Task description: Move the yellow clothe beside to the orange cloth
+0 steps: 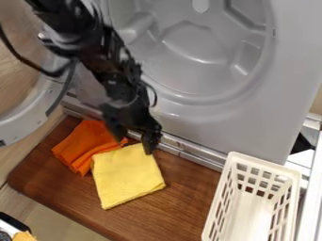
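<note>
The black gripper (134,142) hangs from the upper left over the top edge of the yellow cloth, its two fingers apart. One finger is near the seam with the orange cloth, the other at the yellow cloth's upper right corner. The yellow cloth (127,176) lies folded in a rough square on the brown wooden board. Directly to its left is the crumpled orange cloth (82,146), and the two meet along the yellow cloth's upper left side. Part of the orange cloth is hidden behind the gripper. Whether the fingertips touch the yellow cloth, I cannot tell.
A white slotted basket (251,226) stands at the right end of the wooden board (189,197). Behind the board rises a grey machine front (245,124) with a round recess, its open round door (28,117) at the left. Small items lie at the lower left corner.
</note>
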